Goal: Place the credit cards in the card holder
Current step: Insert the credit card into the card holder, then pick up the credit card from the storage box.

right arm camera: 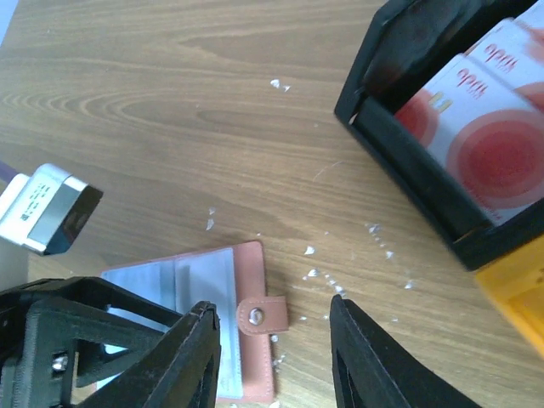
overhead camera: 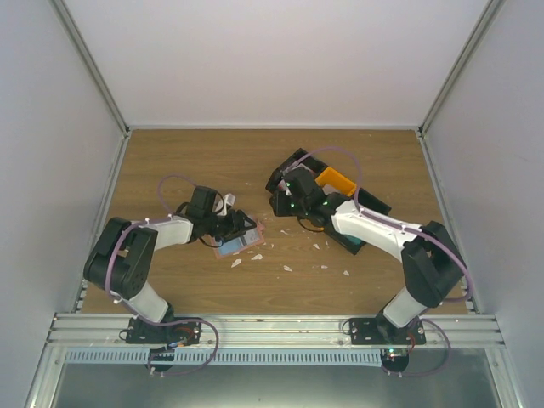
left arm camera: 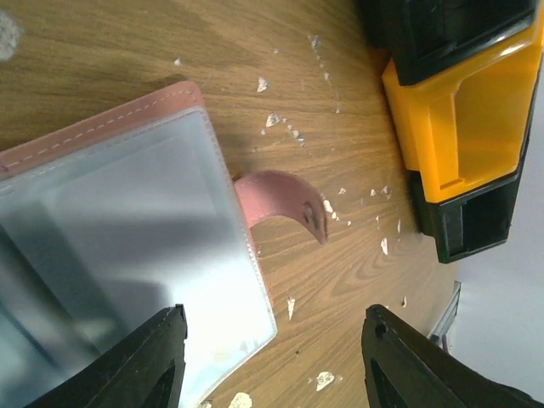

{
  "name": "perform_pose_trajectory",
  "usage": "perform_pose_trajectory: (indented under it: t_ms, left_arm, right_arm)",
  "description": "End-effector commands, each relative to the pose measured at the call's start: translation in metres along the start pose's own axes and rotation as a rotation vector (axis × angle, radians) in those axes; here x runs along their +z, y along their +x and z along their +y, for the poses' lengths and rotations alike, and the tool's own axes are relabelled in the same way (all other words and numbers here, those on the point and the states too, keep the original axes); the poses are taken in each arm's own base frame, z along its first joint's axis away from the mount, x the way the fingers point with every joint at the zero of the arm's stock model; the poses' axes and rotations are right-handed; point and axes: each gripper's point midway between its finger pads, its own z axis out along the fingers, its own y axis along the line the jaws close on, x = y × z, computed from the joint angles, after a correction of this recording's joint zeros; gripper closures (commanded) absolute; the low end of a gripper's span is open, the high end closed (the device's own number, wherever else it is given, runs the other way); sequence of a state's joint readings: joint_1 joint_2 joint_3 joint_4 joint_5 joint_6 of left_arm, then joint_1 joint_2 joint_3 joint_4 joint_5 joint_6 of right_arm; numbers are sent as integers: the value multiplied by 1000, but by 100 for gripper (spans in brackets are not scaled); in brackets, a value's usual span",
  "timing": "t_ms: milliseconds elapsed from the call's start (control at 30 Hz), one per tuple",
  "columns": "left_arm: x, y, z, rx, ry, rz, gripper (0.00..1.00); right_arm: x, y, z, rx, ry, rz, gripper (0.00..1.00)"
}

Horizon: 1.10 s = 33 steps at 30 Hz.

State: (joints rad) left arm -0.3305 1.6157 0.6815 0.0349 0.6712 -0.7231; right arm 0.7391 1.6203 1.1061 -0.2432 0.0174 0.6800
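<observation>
The card holder (overhead camera: 240,243) lies open on the table, salmon-pink outside with pale blue clear pockets. In the left wrist view it (left arm camera: 127,229) fills the left side, its snap tab (left arm camera: 285,200) curling up. My left gripper (left arm camera: 272,361) is open and empty, one finger over the holder's pocket, the other over bare wood. Red-and-white credit cards (right arm camera: 484,127) stand in a black bin (right arm camera: 408,174). My right gripper (right arm camera: 272,357) is open and empty, above the table between the holder (right arm camera: 246,340) and that bin. The teal cards are mostly hidden under my right arm.
An orange bin (overhead camera: 336,180) sits among black bins (overhead camera: 285,174) at the back right; it also shows in the left wrist view (left arm camera: 463,119). Small white scraps (overhead camera: 287,268) are scattered over the wood near the holder. Side walls enclose the table.
</observation>
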Motion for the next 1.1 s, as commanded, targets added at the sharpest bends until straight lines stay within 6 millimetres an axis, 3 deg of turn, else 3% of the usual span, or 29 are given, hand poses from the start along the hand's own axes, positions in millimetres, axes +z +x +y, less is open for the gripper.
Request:
perform_pose_trajectory:
  t_ms: [0,233,533,733,1067]
  left_arm:
    - [-16,-22,-30,119,30,-95,40]
    - [-56,-36,-42,213,-76,-233,34]
    - [-106,-35,0,134,-253,-342,31]
    - [-110,-21,14,105,-223,-326,41]
    - [-98,-16,6,113,-131,-275,42]
  right_arm:
    - [-22,-17,-14,-57,8,-38,62]
    - [-61,-46,-53,-128,38,-55,59]
    - [-81,-50,-111,-145,158,8,50]
    - [-62,-24,-128,-188,165,144,51]
    - [-16,-30,-175,-179,364,260,45]
